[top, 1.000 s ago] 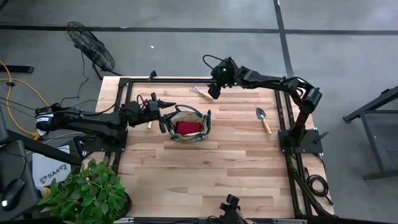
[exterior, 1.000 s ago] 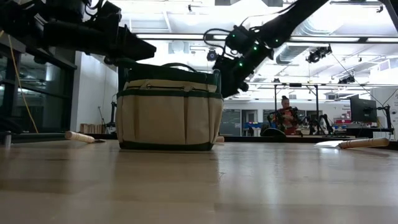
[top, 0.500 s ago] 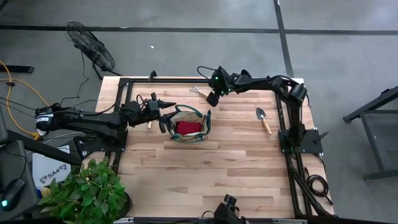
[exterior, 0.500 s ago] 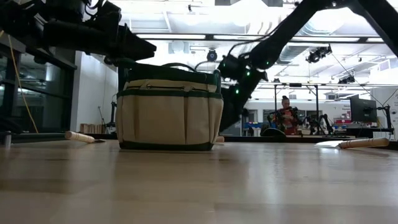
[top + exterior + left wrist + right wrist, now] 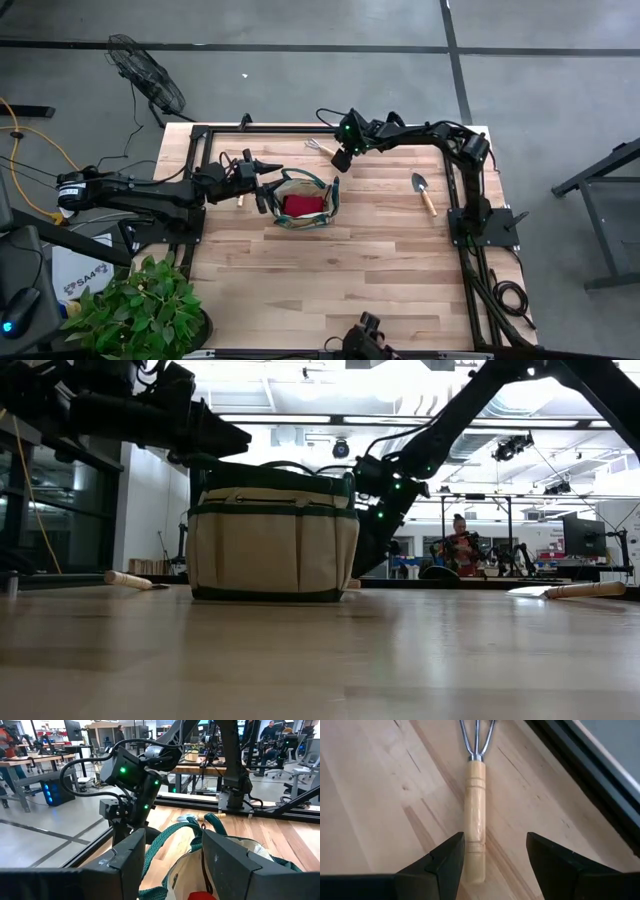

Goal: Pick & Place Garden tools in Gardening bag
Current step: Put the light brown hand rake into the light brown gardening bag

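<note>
Since a second ago, my right arm has folded in and dropped toward the far edge of the table [image 5: 330, 270], while my left arm has kept its place beside the bag [image 5: 303, 201]. My right gripper [image 5: 495, 857] now hangs low over the rake [image 5: 474, 815], its two fingers apart with the pale wooden handle lying on the boards in the gap between them; neither finger touches the wood. From above, the rake [image 5: 319, 147] lies beyond the bag, near the table's back rail, with my right gripper [image 5: 339, 160] just beside it.

My left gripper [image 5: 172, 852] hovers at the bag's left rim, fingers apart and clamped on nothing, with a green loop handle [image 5: 165, 840] showing between them. From the low view the bag [image 5: 272, 535] stands upright on the table.

Inside the bag the red glove [image 5: 301, 206] shows at the bottom. One trowel [image 5: 424, 192] lies well to the bag's right, blade toward the back rail. Another wooden handle [image 5: 128, 579] lies on the table to the bag's left, under my left arm; I cannot tell which tool it belongs to.

A person [image 5: 462, 546] sits in the room far behind the bag.
</note>
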You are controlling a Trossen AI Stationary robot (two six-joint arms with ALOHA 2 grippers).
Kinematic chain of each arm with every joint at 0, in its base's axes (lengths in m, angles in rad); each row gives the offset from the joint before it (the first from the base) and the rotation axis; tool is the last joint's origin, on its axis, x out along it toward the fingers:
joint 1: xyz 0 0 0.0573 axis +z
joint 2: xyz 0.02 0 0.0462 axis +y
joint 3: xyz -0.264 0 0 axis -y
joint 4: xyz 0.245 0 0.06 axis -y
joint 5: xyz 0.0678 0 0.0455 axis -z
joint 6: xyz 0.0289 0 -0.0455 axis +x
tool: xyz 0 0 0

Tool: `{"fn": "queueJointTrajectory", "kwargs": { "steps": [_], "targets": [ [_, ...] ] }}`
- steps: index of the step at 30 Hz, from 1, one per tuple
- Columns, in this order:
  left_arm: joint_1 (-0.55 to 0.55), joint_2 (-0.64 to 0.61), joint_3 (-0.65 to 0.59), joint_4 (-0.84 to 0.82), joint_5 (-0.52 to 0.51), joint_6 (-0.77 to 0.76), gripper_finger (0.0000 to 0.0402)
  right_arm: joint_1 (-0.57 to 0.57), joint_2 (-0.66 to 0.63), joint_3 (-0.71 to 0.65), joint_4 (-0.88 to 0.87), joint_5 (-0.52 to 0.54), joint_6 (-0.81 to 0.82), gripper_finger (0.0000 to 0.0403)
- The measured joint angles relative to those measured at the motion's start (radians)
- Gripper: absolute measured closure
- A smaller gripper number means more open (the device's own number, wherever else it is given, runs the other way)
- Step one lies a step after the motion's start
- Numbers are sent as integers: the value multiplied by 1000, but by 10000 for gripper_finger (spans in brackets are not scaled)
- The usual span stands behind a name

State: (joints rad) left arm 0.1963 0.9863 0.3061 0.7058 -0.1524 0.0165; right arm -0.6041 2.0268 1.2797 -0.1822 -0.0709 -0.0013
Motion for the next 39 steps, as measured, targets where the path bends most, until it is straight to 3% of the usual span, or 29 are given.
{"fn": "queueJointTrajectory", "kwargs": {
  "steps": [12, 33, 39],
  "targets": [
    [0, 0, 0, -7, 4, 1, 210, 2, 10, 0, -33, -9, -28, 205],
    [0, 0, -1, -44, 11, 0, 210, 16, 10, 0, -41, 17, -104, 313],
    [0, 0, -1, -44, 10, 0, 210, 15, 10, 0, -48, 19, -113, 329]
  ]
}}
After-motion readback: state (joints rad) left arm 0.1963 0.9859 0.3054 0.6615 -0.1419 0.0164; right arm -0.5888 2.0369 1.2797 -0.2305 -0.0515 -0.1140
